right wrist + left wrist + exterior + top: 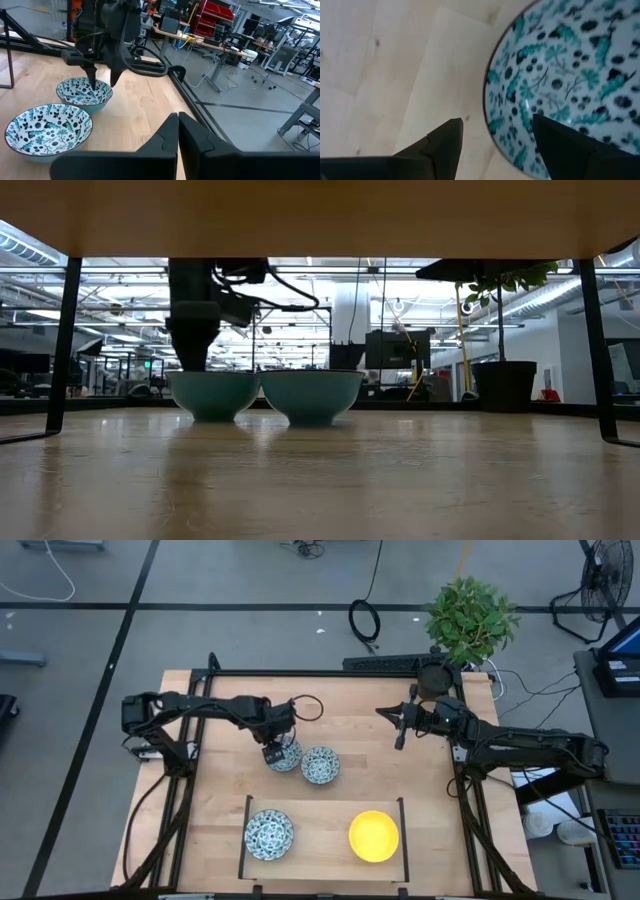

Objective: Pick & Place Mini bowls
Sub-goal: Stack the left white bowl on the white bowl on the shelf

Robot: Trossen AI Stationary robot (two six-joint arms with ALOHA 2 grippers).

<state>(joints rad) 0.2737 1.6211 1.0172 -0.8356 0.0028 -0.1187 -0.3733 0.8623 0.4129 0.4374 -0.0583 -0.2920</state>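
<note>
Two white bowls with a dense blue-green pattern stand side by side on the table, one [287, 757] to the left and one [320, 765] to the right. A third patterned bowl [268, 834] and a yellow bowl [373, 836] sit on a raised wooden shelf with black legs near the table's near edge. My left gripper [496, 119] is open and points down over the left bowl [570, 75]. One finger stands inside its rim [490, 100] and one outside, with no visible touch. My right gripper [178, 116] is shut and hangs in the air over the table's right part [400, 738].
Black legs hold up the shelf under the near two bowls. A dark plant pot [437, 675] with a green plant stands at the table's far right corner. Bare wood lies between the shelf and the right arm. Cables run on the floor beyond the far edge.
</note>
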